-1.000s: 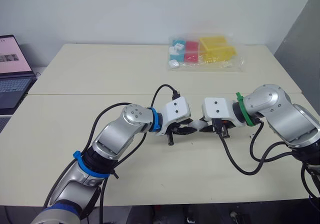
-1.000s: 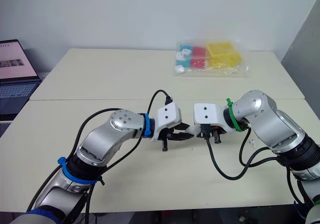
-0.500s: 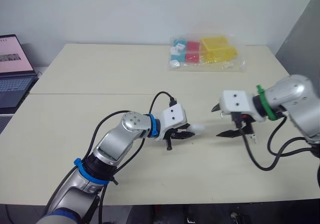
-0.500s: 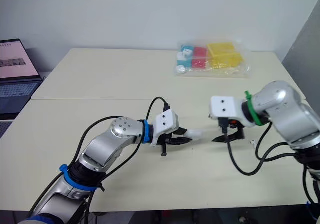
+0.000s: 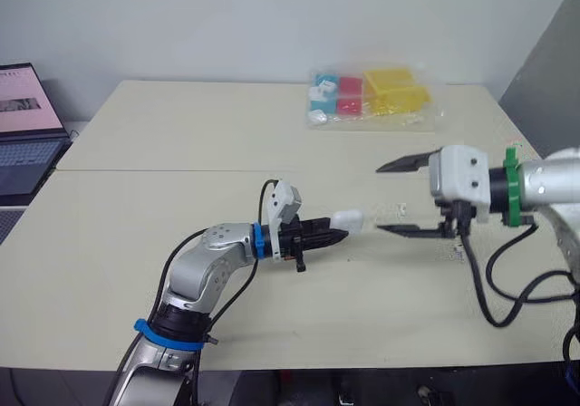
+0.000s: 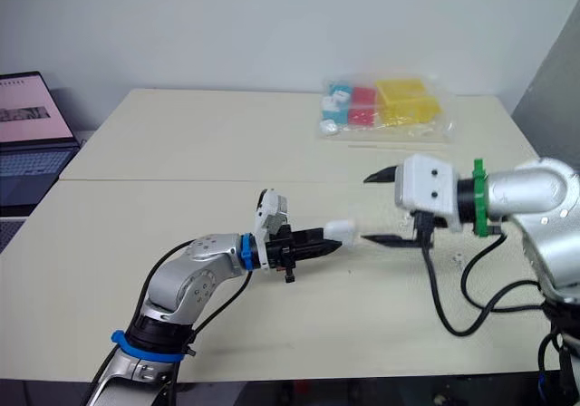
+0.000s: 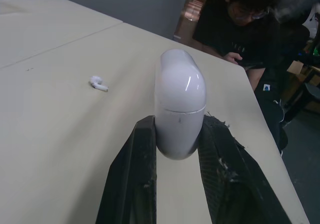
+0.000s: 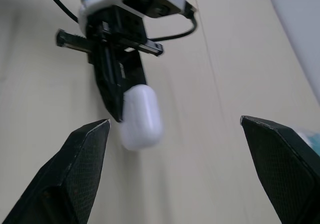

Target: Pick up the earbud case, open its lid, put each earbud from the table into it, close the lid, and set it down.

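While the left pincer (image 5: pixel 337 235) lay low over the near middle of the bench (image 5: pixel 163 143), its two black fingers (image 7: pixel 132 179) were clamped on the lower half of the white earbud case (image 5: pixel 347 218), one on each side. The fingers pointed toward 3 o'clock. The rounded lid end of the case stuck out past the fingertips, and the lid sat shut along its seam. The case was held clear of the bench.

At 3 o'clock from the case, and apart from it, the right pincer (image 5: pixel 391 198) faced back toward 9 o'clock with its fingers spread wide, one high and one low. Nothing sat between them. From the right wrist, the case (image 8: pixel 141 116) showed in the gap between that pincer's two fingertips, well clear of both.

A small white earbud (image 5: pixel 400 209) lay on the bench between the case and the right pincer, just above the lower finger in the head view. The left wrist view showed an earbud (image 7: pixel 98 83) lying on its side, apart from the case.

Farther off, at 12 o'clock near the far edge, lay a clear bag of coloured blocks (image 5: pixel 372 96) in blue, red and yellow. An open laptop (image 5: pixel 23 120) stood at 10 o'clock, off the bench's left end. Beyond the bench's right end, a person (image 7: pixel 240 29) in a dark top sat, seen from the left wrist
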Robot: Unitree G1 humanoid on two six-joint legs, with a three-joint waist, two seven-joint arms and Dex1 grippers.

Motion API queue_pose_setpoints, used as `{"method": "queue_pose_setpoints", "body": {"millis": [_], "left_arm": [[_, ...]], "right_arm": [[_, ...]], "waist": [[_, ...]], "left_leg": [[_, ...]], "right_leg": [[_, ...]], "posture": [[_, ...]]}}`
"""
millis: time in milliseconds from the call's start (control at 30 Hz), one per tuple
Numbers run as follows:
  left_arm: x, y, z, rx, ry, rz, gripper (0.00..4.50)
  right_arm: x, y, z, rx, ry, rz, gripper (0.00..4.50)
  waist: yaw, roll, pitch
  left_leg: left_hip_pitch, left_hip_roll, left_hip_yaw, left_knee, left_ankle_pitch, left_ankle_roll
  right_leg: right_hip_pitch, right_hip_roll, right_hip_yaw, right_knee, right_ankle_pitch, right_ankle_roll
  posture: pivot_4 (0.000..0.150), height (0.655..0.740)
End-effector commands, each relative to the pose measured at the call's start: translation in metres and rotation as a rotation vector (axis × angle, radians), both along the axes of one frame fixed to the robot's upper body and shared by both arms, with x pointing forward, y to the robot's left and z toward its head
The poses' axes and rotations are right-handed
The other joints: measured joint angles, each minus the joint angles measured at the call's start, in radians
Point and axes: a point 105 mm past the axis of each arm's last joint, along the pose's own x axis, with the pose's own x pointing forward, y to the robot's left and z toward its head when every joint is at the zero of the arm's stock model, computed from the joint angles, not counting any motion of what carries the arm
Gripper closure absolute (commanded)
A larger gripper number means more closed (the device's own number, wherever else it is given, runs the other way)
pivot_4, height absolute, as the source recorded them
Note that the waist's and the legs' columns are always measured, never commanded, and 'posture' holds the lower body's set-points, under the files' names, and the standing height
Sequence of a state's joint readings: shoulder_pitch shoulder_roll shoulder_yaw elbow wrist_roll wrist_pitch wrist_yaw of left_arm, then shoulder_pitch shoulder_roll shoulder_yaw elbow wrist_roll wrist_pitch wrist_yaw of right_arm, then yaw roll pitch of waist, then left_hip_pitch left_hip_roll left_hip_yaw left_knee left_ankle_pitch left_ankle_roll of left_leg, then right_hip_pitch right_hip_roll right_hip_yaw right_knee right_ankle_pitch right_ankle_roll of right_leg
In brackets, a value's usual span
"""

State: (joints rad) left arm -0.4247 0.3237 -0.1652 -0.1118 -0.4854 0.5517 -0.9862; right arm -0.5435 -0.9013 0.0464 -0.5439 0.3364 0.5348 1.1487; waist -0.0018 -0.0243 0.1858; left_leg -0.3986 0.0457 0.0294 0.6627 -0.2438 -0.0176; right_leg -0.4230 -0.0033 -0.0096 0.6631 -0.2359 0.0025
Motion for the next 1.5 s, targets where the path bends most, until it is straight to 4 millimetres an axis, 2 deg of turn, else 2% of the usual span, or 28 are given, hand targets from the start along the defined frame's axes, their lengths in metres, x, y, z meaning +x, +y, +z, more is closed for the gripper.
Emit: {"method": "queue_pose_setpoints", "body": {"millis": [33, 267, 500, 1000, 1233, 1367, 1500], "left_arm": [[-0.004, -0.008, 0.017, -0.03, -0.094, -0.043, 3.72], [-0.016, -0.01, 0.015, 0.018, -0.181, -0.111, 3.72], [-0.019, -0.009, 0.011, 0.04, -0.217, -0.116, 3.72], [-0.023, -0.009, 0.001, 0.094, -0.283, -0.151, 3.72], [-0.022, -0.007, 0.0, 0.096, -0.285, -0.147, 3.72], [-0.018, -0.004, -0.001, 0.105, -0.288, -0.118, 3.72], [-0.014, 0.005, 0.001, 0.104, -0.297, -0.07, 3.72]], "right_arm": [[-0.003, 0.005, 0.003, 0.012, -0.044, 0.001, 0.15], [0.014, 0.006, -0.007, 0.023, -0.029, -0.048, 0.15], [0.025, 0.001, -0.01, 0.018, -0.006, -0.087, 0.15], [0.029, -0.003, -0.002, 0.045, 0.004, -0.099, 0.15], [0.023, -0.004, -0.003, 0.044, 0.056, -0.084, 0.15], [0.018, -0.013, 0.008, 0.087, 0.106, -0.106, 0.15], [0.014, -0.058, 0.021, 0.16, 0.16, -0.304, 0.15]], "waist": [[0.0, 0.0, 0.0], [-0.001, 0.0, 0.0], [-0.001, 0.0, 0.0], [0.0, 0.0, 0.0], [0.0, 0.0, 0.0], [0.0, 0.0, 0.0], [0.005, 0.0, 0.0]], "left_leg": [[0.0, 0.0, 0.0, 0.0, 0.0, 0.0], [0.001, 0.0, 0.0, 0.0, 0.0, 0.0], [0.0, 0.0, 0.0, 0.0, 0.0, 0.0], [0.0, 0.0, 0.0, 0.0, 0.0, 0.0], [0.0, 0.001, 0.0, 0.0, 0.0, 0.0], [0.0, 0.0, 0.0, 0.0, 0.0, 0.0], [-0.001, 0.0, 0.0, -0.001, 0.0, 0.0]], "right_leg": [[0.0, 0.0, 0.0, 0.0, 0.0, 0.0], [0.0, 0.001, 0.0, 0.0, 0.0, 0.0], [0.0, 0.001, 0.0, 0.0, 0.0, 0.0], [0.0, 0.001, 0.0, 0.0, 0.0, 0.0], [0.0, 0.001, 0.0, 0.0, 0.0, 0.0], [0.0, 0.0, 0.0, 0.0, 0.0, 0.0], [0.0, 0.0, -0.001, -0.001, 0.0, 0.0]], "posture": [[0.15, 0.74], [0.15, 0.74], [0.15, 0.74], [0.15, 0.74], [0.15, 0.74], [0.15, 0.74], [0.15, 0.74]]}}
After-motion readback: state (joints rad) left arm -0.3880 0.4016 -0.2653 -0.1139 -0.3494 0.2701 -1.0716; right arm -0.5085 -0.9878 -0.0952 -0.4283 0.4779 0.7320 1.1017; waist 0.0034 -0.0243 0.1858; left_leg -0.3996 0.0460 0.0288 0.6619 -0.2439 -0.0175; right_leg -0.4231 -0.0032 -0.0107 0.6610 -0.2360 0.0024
